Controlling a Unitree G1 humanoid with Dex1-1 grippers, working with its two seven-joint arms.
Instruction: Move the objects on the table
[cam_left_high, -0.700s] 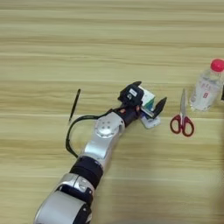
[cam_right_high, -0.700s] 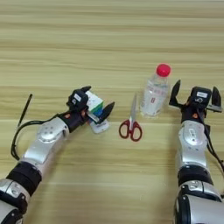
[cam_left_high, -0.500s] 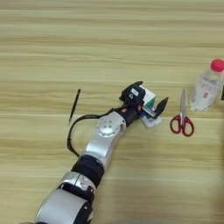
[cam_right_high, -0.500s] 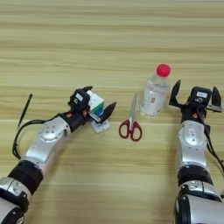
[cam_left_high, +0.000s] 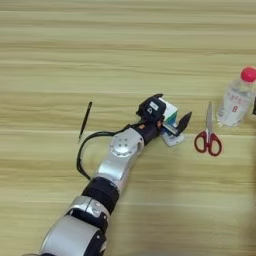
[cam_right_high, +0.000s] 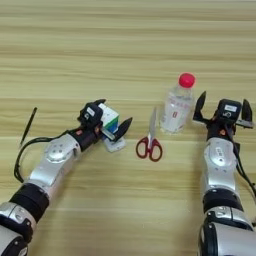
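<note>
My left gripper (cam_left_high: 169, 111) reaches to the table's middle, its two black fingers spread on either side of the multicoloured puzzle cube (cam_right_high: 109, 119). I see a small gap at the right finger, so the gripper is open. The cube sits on or against the white remote control (cam_right_high: 114, 145), which is mostly hidden beneath it. To the right lie the red-handled scissors (cam_right_high: 150, 142), then the clear bottle with a red cap (cam_right_high: 177, 106), standing upright. My right gripper (cam_right_high: 223, 106) is open just right of the bottle, apart from it. A thin black pen (cam_left_high: 85, 120) lies to the left.
The light wooden table (cam_left_high: 125, 45) stretches bare behind the objects. A black cable (cam_left_high: 82, 152) loops off my left forearm close to the pen's near end.
</note>
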